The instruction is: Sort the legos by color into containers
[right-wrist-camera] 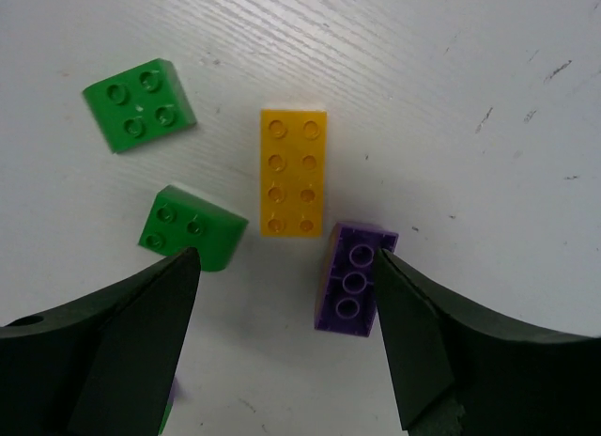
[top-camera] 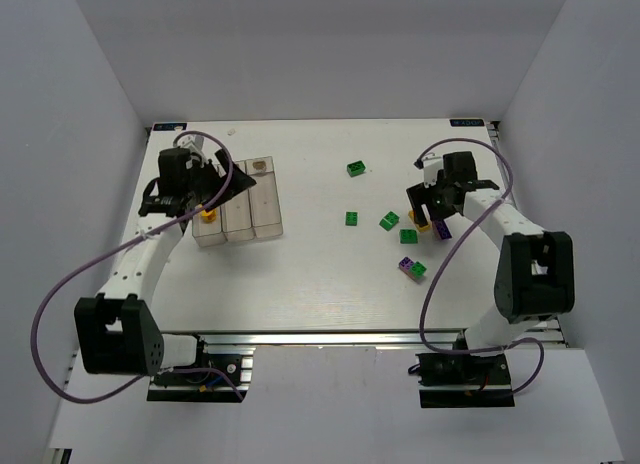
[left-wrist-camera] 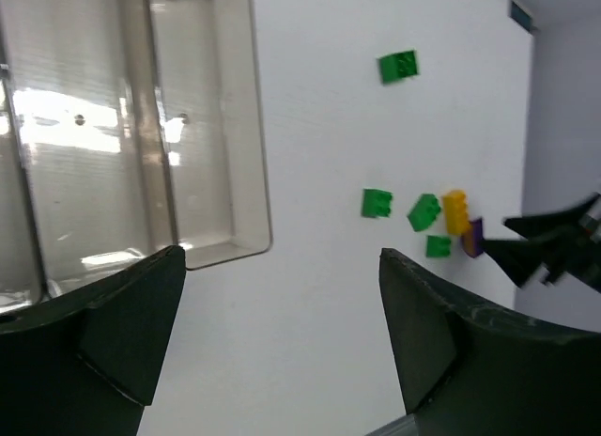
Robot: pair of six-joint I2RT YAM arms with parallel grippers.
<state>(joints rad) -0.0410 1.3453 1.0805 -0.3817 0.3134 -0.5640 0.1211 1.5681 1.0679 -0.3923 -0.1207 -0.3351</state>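
Bright, even light (containers [left-wrist-camera: 252,126] glare).

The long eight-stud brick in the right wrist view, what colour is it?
Yellow-orange. The eight-stud brick shows best in the right wrist view, lying flat with its studs up.

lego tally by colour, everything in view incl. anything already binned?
Green legos: 5
Purple legos: 2
Yellow-orange legos: 2, one in the leftmost container
Total: 9
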